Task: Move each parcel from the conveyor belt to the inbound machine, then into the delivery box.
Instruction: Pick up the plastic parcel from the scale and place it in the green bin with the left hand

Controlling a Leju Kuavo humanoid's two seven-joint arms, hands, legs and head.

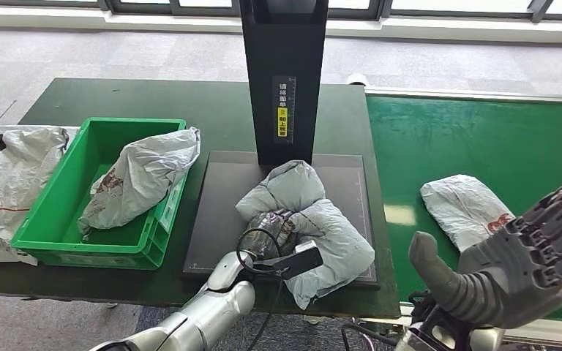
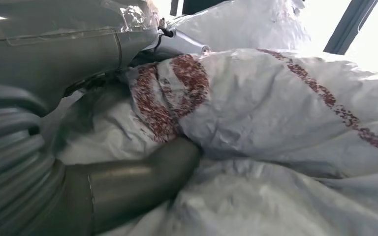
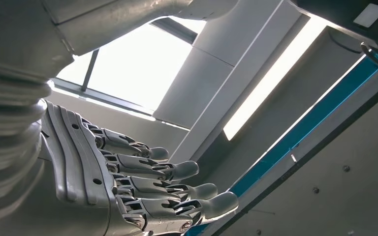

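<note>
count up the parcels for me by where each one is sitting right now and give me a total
On the conveyor belt: 1, the grey parcel.
On the inbound machine: 1, the crumpled parcel, with the left hand on it.
In the green box: 1, a grey parcel.
Left of the box: at least 1 bag.
Total: 4.

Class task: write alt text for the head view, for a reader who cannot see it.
A crumpled grey plastic parcel lies on the black scanner platform, the robot's left hand gripping it. Left, a green crate holds another grey parcel; right, a third lies on the green belt.
</note>
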